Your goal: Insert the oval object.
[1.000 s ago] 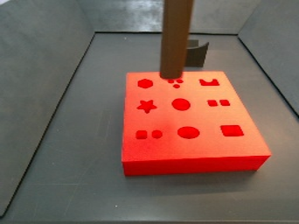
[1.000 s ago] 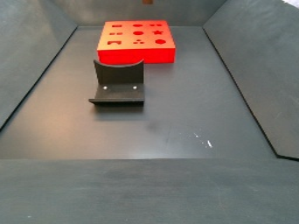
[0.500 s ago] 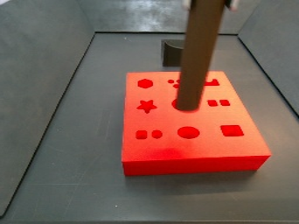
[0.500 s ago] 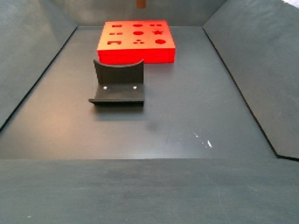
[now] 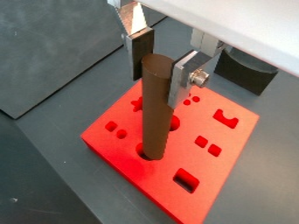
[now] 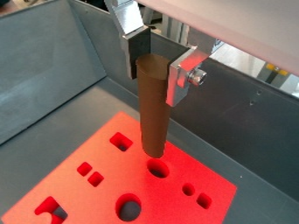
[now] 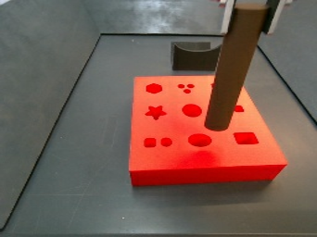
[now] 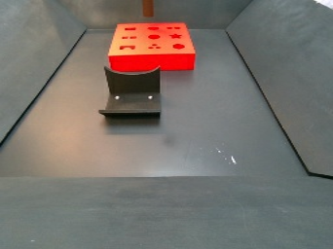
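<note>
My gripper (image 5: pixel 163 72) is shut on the top of the oval object (image 5: pixel 153 109), a long smooth brown rod that hangs upright. Both wrist views show the silver fingers (image 6: pixel 184 72) clamping the rod (image 6: pixel 151 109). The rod's lower end stands over a hole (image 6: pixel 158 168) in the red block (image 5: pixel 122 157); I cannot tell if it touches. In a side view the rod (image 7: pixel 233 69) hangs over the red block (image 7: pixel 173 165), its end near the oval hole (image 7: pixel 201 141). The gripper (image 7: pixel 254 5) is cut off at the frame's top edge.
The red block (image 8: pixel 154 58) has several shaped holes: a star (image 7: pixel 156 113), a circle (image 7: pixel 192 111), a square (image 7: pixel 246 139). The dark fixture (image 8: pixel 130 92) stands on the grey floor near the block, also in a side view (image 7: pixel 195 54). Grey walls ring the floor.
The gripper has carried the rod across the red block, from its far edge toward its front right part, near the oval hole. The block and fixture have not moved.
</note>
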